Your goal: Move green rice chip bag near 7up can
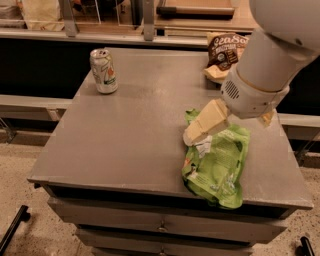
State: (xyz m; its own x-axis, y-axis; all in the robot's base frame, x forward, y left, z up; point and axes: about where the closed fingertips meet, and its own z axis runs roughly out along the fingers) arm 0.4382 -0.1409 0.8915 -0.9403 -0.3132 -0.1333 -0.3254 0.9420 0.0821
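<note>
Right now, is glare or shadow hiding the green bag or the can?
Camera view: even light, no harsh glare; the green rice chip bag shows mild sheen, the 7up can is plainly lit, the gripper over the bag's upper end hides part of it.

Grey flat surface (130, 135), bare metal look, set on a cabinet with drawers (150, 220) stacked under its front edge. Brown and tan chip bag (225, 50) at the far right edge, white lettering, partly hidden. Claw (202, 131) low over the right half, nearer than that bag. Behind: a counter (200, 22) with upright metal posts (148, 20); a pale tan sack (42, 12) far left. Speckled floor (30, 165). A black bar (12, 230) lies on it at lower left.
</note>
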